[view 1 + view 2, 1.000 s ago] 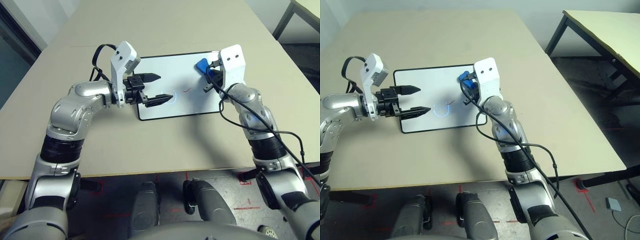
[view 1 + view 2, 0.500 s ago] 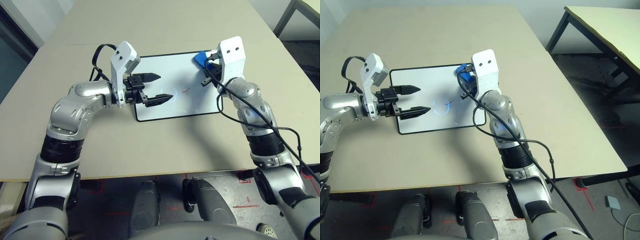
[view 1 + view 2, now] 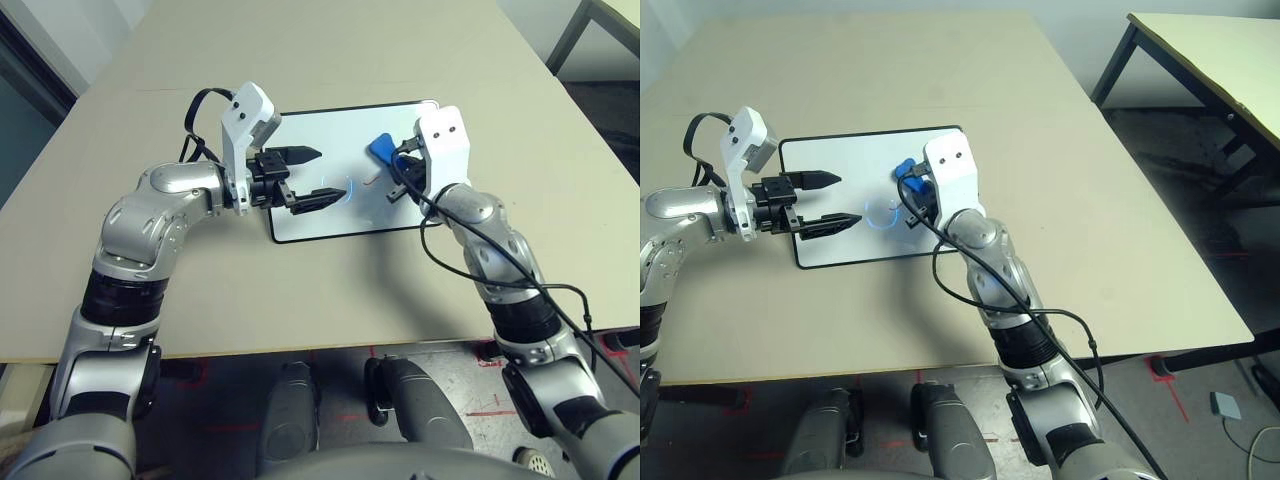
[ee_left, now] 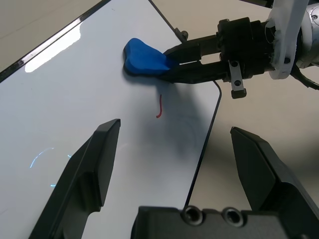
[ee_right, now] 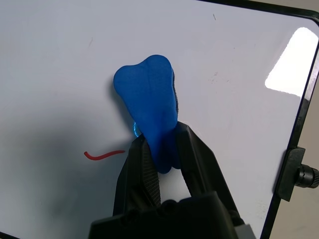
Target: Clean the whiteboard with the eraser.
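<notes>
Over whiteboard [image 3: 330, 215]: R gripper [image 5: 162, 149] clamping eraser [image 5: 148, 104].

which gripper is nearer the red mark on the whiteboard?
Right. The right gripper, shut on the eraser, sits just beside the red mark on the whiteboard. The left gripper hangs open over the board's left part, farther off.
</notes>
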